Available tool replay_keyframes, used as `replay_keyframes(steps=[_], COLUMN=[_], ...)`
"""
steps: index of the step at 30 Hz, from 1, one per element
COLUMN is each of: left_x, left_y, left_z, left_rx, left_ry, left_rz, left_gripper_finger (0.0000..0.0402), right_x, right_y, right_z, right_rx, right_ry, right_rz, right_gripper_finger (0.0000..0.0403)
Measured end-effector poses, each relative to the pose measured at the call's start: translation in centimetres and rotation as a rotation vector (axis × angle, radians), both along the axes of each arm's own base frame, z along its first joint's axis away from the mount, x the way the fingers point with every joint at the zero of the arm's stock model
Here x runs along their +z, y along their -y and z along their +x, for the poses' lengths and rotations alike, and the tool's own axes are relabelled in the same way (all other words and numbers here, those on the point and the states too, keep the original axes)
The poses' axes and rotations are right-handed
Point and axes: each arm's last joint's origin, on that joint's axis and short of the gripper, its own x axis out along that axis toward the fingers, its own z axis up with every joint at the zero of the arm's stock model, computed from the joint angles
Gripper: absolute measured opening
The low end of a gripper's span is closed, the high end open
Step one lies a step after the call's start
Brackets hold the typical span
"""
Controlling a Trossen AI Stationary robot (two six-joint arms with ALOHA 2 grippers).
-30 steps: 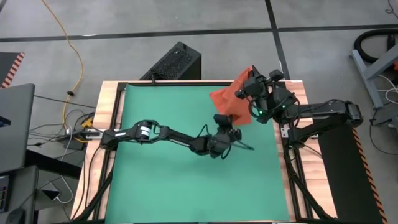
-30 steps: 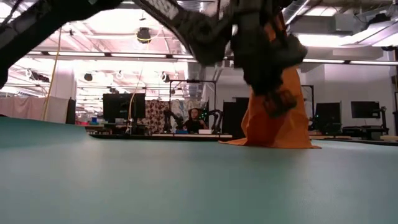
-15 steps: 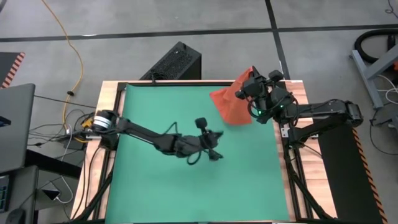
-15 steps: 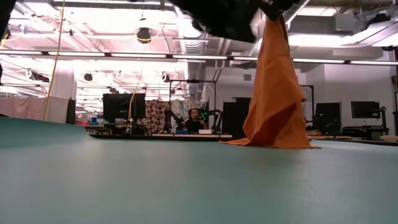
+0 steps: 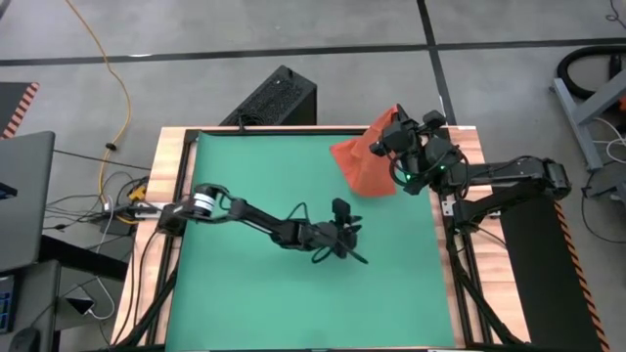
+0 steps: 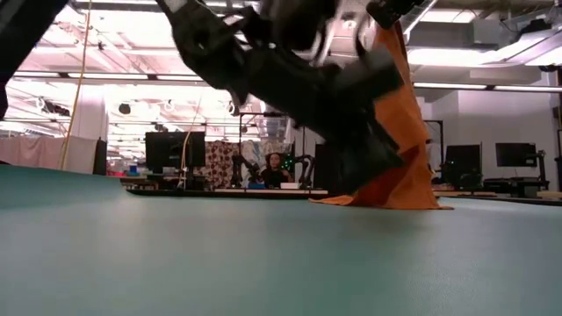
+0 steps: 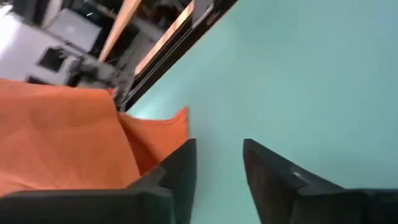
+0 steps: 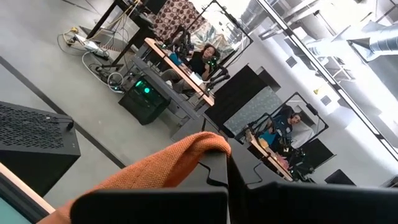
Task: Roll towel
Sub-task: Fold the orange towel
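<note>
The left pincer (image 5: 344, 242) hangs low over the middle of the green bench (image 5: 245, 303), its two fingers (image 7: 180, 168) parted with bare bench showing between them and nothing held. The towel (image 5: 367, 161) lies ahead of it and toward the far right corner, near but apart; in the left wrist view one loose corner reaches out along the bench just beyond the fingertips. Further right, the right pincer (image 5: 399, 130) is raised above the far right corner of the bench, its fingers pressed together on a fold at the top of the towel, which drapes over them in the right wrist view. From that pinch the towel (image 6: 395, 140) hangs down in a narrow tent, and its lower edge spreads out flat on the bench below. It looks light and thoroughly limp: it holds no shape of its own, sags wherever it is unsupported, and would likely bunch or slide on the smooth bench rather than stay put. A pinch at one corner alone leaves the rest dangling, so rolling probably calls first for laying it flat. The free lower corner nearest the left pincer seems the sensible place for a second hold, taken right at the hem where the cloth is thin enough to nip.
</note>
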Motion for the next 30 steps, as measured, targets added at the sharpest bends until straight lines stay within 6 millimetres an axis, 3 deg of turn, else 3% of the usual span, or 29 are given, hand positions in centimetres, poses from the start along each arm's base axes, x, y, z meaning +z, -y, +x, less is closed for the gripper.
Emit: replay_keyframes(steps=[5, 10, 17, 24, 30], left_x=[-0.2, -1.6, -2.7, -2.8, -2.6], left_y=[-0.5, -2.4, -4.7, -7.9, -10.2], left_z=[1.6, 3.2, 4.0, 4.0, 3.8], left_rx=[0.170, 0.268, 0.453, 0.549, 0.633], left_ry=[0.029, 0.063, 0.055, 0.136, 0.182], left_rz=[0.087, 0.070, 0.128, 0.032, 0.017], left_gripper_finger=[0.0180, 0.0190, 0.0190, 0.0189, 0.0146], right_x=[0.0, 0.0, -0.1, -0.1, -0.1], right_y=[0.1, 0.1, 0.1, 0.4, 0.4], right_z=[0.0, 0.0, 0.0, 0.0, 0.0], right_rx=[-0.005, -0.004, 0.001, -0.007, -0.007], right_ry=[-0.002, 0.004, 0.006, 0.009, 0.016], right_rz=[0.000, 0.001, 0.002, 0.000, 0.001], right_gripper_finger=[0.0006, 0.0007, 0.0007, 0.0008, 0.0008])
